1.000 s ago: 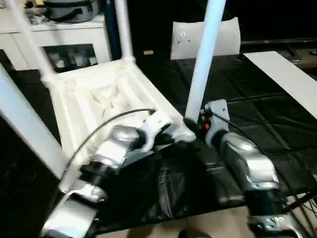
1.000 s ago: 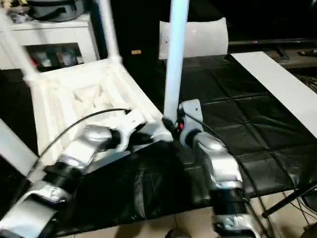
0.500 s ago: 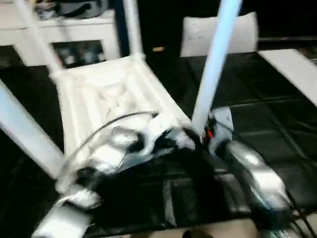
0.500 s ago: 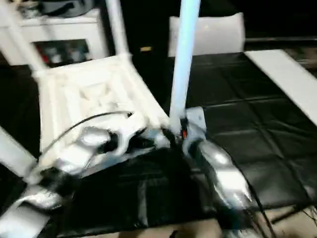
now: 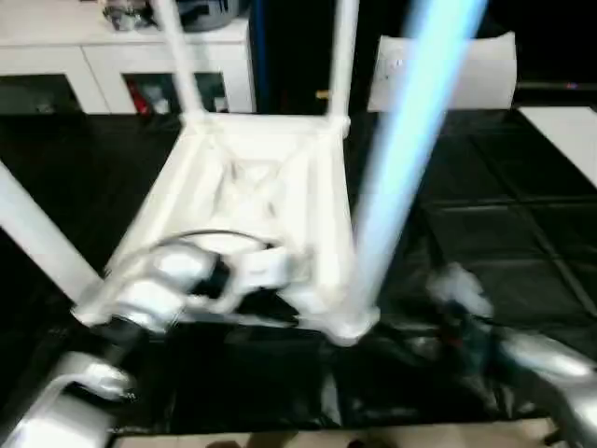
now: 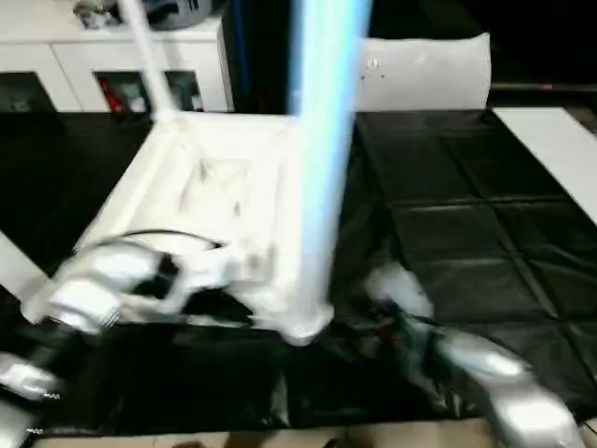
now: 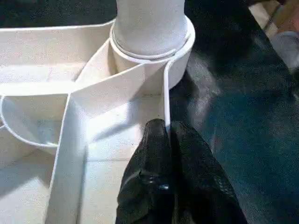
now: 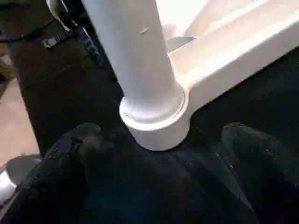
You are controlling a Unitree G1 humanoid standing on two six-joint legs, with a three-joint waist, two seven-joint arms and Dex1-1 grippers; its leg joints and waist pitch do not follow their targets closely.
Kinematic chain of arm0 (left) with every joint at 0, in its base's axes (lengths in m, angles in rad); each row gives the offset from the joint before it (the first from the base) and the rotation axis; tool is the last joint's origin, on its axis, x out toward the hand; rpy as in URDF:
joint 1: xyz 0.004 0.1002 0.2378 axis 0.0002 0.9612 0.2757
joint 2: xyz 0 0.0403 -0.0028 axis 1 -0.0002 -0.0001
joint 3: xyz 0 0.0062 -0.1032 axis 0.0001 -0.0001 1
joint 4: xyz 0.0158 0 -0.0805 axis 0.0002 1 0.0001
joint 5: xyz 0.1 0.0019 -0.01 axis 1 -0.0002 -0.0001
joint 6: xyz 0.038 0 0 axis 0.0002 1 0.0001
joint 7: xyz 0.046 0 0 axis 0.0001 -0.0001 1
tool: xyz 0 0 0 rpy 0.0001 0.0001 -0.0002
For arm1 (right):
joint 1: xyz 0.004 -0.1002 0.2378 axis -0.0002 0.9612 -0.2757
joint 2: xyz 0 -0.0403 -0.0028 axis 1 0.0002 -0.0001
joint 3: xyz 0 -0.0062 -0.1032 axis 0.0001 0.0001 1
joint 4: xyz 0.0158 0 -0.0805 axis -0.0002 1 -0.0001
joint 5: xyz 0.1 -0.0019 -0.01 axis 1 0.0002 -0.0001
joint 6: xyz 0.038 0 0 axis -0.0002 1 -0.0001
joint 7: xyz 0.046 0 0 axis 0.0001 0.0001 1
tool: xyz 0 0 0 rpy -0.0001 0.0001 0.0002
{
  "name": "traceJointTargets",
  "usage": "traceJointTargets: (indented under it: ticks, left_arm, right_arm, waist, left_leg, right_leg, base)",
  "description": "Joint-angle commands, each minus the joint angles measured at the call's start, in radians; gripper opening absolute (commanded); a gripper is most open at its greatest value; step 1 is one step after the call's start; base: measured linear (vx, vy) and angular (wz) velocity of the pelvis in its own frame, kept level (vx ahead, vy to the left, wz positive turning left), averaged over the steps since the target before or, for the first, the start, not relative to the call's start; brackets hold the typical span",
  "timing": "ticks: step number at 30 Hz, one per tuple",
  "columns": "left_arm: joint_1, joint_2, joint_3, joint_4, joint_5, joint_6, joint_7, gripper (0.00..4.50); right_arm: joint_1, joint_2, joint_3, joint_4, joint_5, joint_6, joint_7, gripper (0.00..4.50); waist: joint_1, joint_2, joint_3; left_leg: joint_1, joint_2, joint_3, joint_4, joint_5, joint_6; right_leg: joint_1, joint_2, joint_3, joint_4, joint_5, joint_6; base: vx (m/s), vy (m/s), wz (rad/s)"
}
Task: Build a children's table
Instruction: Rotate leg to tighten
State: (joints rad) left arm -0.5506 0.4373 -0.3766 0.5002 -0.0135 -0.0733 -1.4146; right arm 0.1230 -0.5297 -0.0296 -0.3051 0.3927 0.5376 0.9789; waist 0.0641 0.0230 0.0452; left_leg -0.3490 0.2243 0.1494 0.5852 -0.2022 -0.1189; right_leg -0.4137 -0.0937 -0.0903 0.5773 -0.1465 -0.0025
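Observation:
The children's table [image 5: 261, 177] lies upside down on the black work surface, ribbed underside up, with white legs rising from its corner sockets. The nearest leg [image 5: 410, 140] stands in the front corner socket [image 5: 347, 322]. My left gripper [image 7: 164, 128] is shut on the thin rim wall of the table top right beside that socket [image 7: 149, 51]; the head view has it at the top's near edge [image 5: 284, 275]. My right gripper [image 8: 159, 135] is open, one finger [image 8: 74, 154] on each side and short of the socket [image 8: 156, 119], touching nothing.
A white cabinet [image 5: 121, 56] with shelves stands at the back left. A white curved panel [image 5: 448, 70] is behind the table and a white board [image 5: 569, 131] lies at the far right. The work surface's front edge [image 5: 326, 431] runs just below my arms.
My right gripper has opened and drawn back from the base of the nearest leg. The left gripper keeps its pinch on the rim. The head camera has shifted.

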Motion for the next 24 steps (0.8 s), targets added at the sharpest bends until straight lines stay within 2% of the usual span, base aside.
traceJointTargets:
  ticks: [1,3,4,5,6,7,9,11,13,14,15,16,17,19,20,21,22,24]
  left_arm:
    - [-0.006,-0.024,0.035,-0.032,-0.021,-0.016,0.038,0.0]
    - [0.013,-0.031,0.065,-0.066,-0.043,0.038,0.077,0.0]
    - [0.028,-0.037,0.083,-0.096,-0.057,0.076,0.104,0.0]
    - [0.053,-0.039,0.099,-0.134,-0.082,0.103,0.128,0.0]
    - [0.07,-0.041,0.105,-0.16,-0.098,0.118,0.133,0.27]
    - [0.089,-0.046,0.116,-0.191,-0.115,0.149,0.149,0.27]
    - [0.131,-0.059,0.136,-0.257,-0.145,0.187,0.183,0.43]
    - [0.178,-0.059,0.149,-0.322,-0.164,0.21,0.203,0.64]
    - [0.219,-0.054,0.167,-0.389,-0.185,0.25,0.22,0.76]
    - [0.273,-0.05,0.206,-0.477,-0.22,0.302,0.254,0.76]
    - [0.316,-0.059,0.25,-0.546,-0.261,0.346,0.297,1.01]
    - [0.321,-0.06,0.256,-0.553,-0.265,0.35,0.304,1.01]
    - [0.35,-0.073,0.285,-0.593,-0.28,0.375,0.345,1.09]
    - [0.383,-0.086,0.312,-0.637,-0.29,0.407,0.393,1.27]
    - [0.411,-0.116,0.341,-0.669,-0.281,0.428,0.467,1.27]
    - [0.438,-0.145,0.371,-0.701,-0.272,0.449,0.541,1.39]
    - [0.466,-0.194,0.406,-0.734,-0.274,0.467,0.633,1.48]
    - [0.497,-0.263,0.441,-0.767,-0.232,0.47,0.762,1.59]
  right_arm:
    - [0.015,0.009,-0.033,-0.035,0.009,-0.008,-0.028,4.44]
    - [0.037,0.033,-0.06,-0.048,0.035,0.009,-0.061,4.44]
    - [0.043,0.044,-0.065,-0.048,0.045,0.01,-0.069,4.44]
    - [0.061,0.044,-0.066,-0.052,0.064,-0.001,-0.078,4.44]
    - [0.066,0.047,-0.065,-0.05,0.063,-0.009,-0.086,4.48]
    - [0.068,0.053,-0.064,-0.047,0.064,-0.013,-0.091,4.48]
    - [0.07,0.068,-0.055,-0.036,0.055,-0.031,-0.091,4.5]
    - [0.08,0.072,-0.046,-0.034,0.06,-0.016,-0.086,4.5]
    - [0.089,0.064,-0.035,-0.039,0.059,0.001,-0.082,4.5]
    - [0.099,0.055,-0.016,-0.045,0.06,-0.001,-0.071,4.5]
    - [0.11,0.057,-0.011,-0.053,0.051,-0.026,-0.074,4.5]
    - [0.111,0.058,-0.01,-0.054,0.049,-0.029,-0.077,4.5]
    - [0.115,0.065,-0.009,-0.074,0.047,-0.03,-0.097,4.5]
    - [0.116,0.074,-0.008,-0.103,0.049,-0.022,-0.124,4.5]
    - [0.108,0.092,-0.005,-0.123,0.05,-0.01,-0.153,4.5]
    - [0.101,0.11,-0.001,-0.144,0.052,0.002,-0.183,4.5]
    - [0.091,0.133,0.002,-0.155,0.053,0.01,-0.211,4.5]
    - [0.078,0.161,0.02,-0.163,0.045,0.014,-0.242,4.5]
  waist:
    - [0.0,-0.039,-0.056]
    - [0.005,-0.028,-0.055]
    - [0.004,-0.029,-0.056]
    - [0.003,-0.036,-0.058]
    - [0.0,-0.038,-0.056]
    - [-0.003,-0.044,-0.056]
    - [-0.01,-0.049,-0.059]
    - [-0.008,-0.051,-0.058]
    - [-0.007,-0.051,-0.053]
    - [-0.008,-0.05,-0.053]
    - [-0.009,-0.041,-0.051]
    - [-0.011,-0.044,-0.052]
    - [-0.012,-0.044,-0.051]
    - [-0.014,-0.038,-0.048]
    - [-0.014,-0.042,-0.044]
    - [-0.017,-0.029,-0.045]
    - [-0.02,-0.037,-0.043]
    - [-0.023,-0.037,-0.042]
  left_leg:
    - [-0.008,-0.008,0.024,-0.071,-0.219,0.065]
    - [-0.007,-0.003,0.021,-0.074,-0.211,0.058]
    - [-0.008,-0.002,0.019,-0.076,-0.211,0.056]
    - [-0.011,0.002,0.017,-0.078,-0.21,0.052]
    - [-0.01,0.002,0.018,-0.078,-0.216,0.054]
    - [-0.013,0.003,0.017,-0.079,-0.216,0.053]
    - [-0.018,0.0,0.019,-0.074,-0.195,0.059]
    - [-0.013,0.003,0.022,-0.072,-0.186,0.066]
    - [-0.013,0.002,0.024,-0.074,-0.19,0.071]
    - [-0.013,0.004,0.025,-0.075,-0.202,0.064]
    - [-0.013,0.005,0.023,-0.078,-0.221,0.058]
    - [-0.012,0.006,0.024,-0.076,-0.23,0.055]
    - [-0.01,0.0,0.025,-0.075,-0.249,0.057]
    - [-0.009,0.0,0.022,-0.077,-0.282,0.05]
    - [-0.006,-0.004,0.021,-0.077,-0.306,0.049]
    - [-0.004,0.002,0.017,-0.078,-0.327,0.035]
    - [-0.01,-0.003,0.018,-0.077,-0.325,0.039]
    - [-0.003,-0.012,0.017,-0.068,-0.361,0.033]
  right_leg:
    - [0.056,-0.038,0.034,-0.087,-0.498,-0.082]
    - [0.052,-0.039,0.035,-0.083,-0.489,-0.085]
    - [0.054,-0.039,0.034,-0.081,-0.476,-0.087]
    - [0.058,-0.041,0.034,-0.074,-0.442,-0.098]
    - [0.055,-0.038,0.034,-0.074,-0.421,-0.107]
    - [0.057,-0.038,0.035,-0.071,-0.411,-0.11]
    - [0.061,-0.039,0.036,-0.062,-0.375,-0.125]
    - [0.056,-0.04,0.038,-0.063,-0.368,-0.14]
    - [0.054,-0.036,0.039,-0.068,-0.379,-0.134]
    - [0.055,-0.035,0.039,-0.065,-0.377,-0.132]
    - [0.055,-0.034,0.038,-0.068,-0.39,-0.13]
    - [0.055,-0.034,0.038,-0.068,-0.394,-0.129]
    - [0.051,-0.028,0.035,-0.075,-0.426,-0.116]
    - [0.049,-0.026,0.032,-0.081,-0.469,-0.095]
    - [0.046,-0.025,0.028,-0.093,-0.528,-0.069]
    - [0.045,-0.025,0.029,-0.09,-0.523,-0.066]
    - [0.046,-0.023,0.025,-0.095,-0.532,-0.058]
    - [0.036,-0.021,0.014,-0.112,-0.627,-0.018]
  base:
    - [0.0,0.0,0.0]
    - [0.0,0.0,0.0]
    - [0.0,0.0,0.0]
    - [0.0,0.0,0.0]
    - [0.0,0.0,0.0]
    - [0.0,0.0,0.0]
    - [0.0,0.0,0.0]
    - [0.0,0.0,0.0]
    - [0.0,0.0,0.0]
    - [0.0,0.0,0.0]
    - [0.0,0.0,0.0]
    - [0.0,0.0,0.0]
    - [0.0,0.0,0.0]
    - [0.0,0.0,0.0]
    - [0.0,0.0,0.0]
    - [0.0,0.0,0.0]
    - [0.0,0.0,0.0]
    - [0.0,0.0,0.0]
